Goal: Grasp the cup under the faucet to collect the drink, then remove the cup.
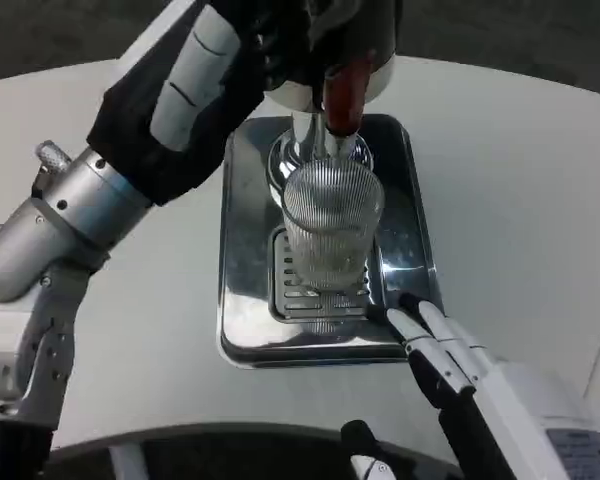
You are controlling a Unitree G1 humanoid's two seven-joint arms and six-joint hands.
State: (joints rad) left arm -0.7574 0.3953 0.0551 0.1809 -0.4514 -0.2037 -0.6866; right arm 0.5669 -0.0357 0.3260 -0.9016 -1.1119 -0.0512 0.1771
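Ribbed cup point(332, 225) positioned under faucet point(325, 135) on tray point(242, 300), right hand point(450, 350) spread beside tray, left hand point(270, 50) spread up by the dispenser.

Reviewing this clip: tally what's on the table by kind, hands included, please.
Ribbed clear cup: 1
Metal drip tray: 1
Dispenser faucet with red handle: 1
Robot hands: 2, left hand and right hand
Total: 5

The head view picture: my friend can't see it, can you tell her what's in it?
A ribbed clear cup stands on a shiny metal drip tray under a faucet with a red handle. The robot's left hand reaches up by the dispenser, and its right hand waits open beside the tray's front corner.
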